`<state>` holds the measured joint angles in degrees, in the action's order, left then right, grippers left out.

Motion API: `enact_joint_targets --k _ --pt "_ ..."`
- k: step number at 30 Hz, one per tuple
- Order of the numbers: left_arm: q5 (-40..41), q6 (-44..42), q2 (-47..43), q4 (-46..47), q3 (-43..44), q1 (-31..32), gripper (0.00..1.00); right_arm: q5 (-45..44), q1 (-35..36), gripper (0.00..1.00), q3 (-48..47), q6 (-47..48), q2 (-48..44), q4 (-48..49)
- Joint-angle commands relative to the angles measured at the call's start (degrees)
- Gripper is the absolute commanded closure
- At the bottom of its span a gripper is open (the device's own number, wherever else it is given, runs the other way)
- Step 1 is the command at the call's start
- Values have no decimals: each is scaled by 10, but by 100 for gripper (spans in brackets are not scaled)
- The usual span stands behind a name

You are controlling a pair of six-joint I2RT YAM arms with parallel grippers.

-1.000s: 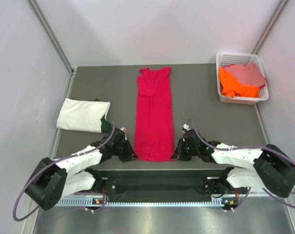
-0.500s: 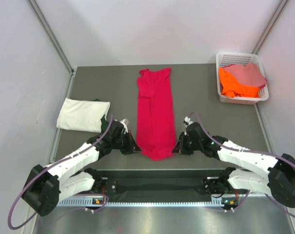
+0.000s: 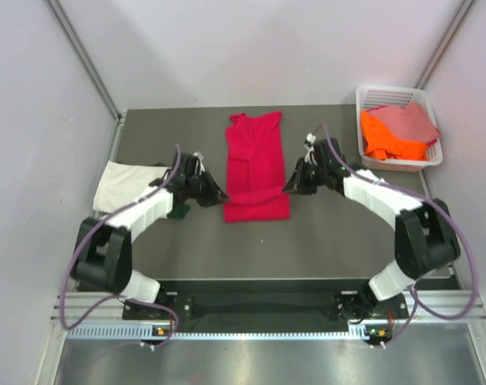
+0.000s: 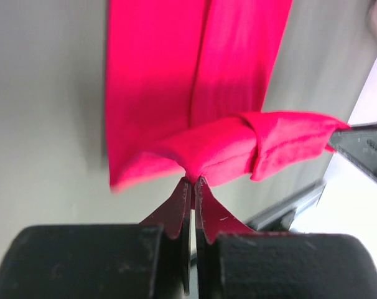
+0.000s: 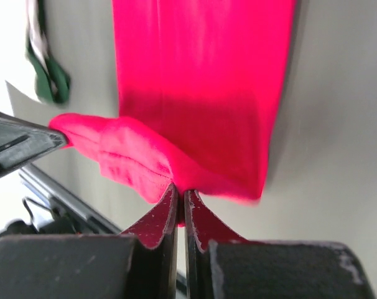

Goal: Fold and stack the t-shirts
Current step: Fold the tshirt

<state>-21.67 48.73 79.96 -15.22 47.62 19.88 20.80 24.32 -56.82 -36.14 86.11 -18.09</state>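
The top view is lit evenly and brightly from above; only faint, soft shadows are cast on the table (image 3: 339, 233). In the wrist views the shirt (image 4: 157, 75) is rendered oversaturated and slightly blurred, and some corners are blown out to white.

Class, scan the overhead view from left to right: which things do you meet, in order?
Folded cream-white cotton t-shirt → left claw → crimson-red cotton t-shirt → right claw → white plastic lattice basket.
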Motion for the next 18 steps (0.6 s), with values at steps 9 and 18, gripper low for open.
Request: enact_joint_targets --k 9,18 --pt "-36 -14 243 42 248 -66 100 92 -79 100 -261 41 244 -27" --pt "-39 -12 326 37 335 -76 100 112 -95 100 -378 30 332 -43"
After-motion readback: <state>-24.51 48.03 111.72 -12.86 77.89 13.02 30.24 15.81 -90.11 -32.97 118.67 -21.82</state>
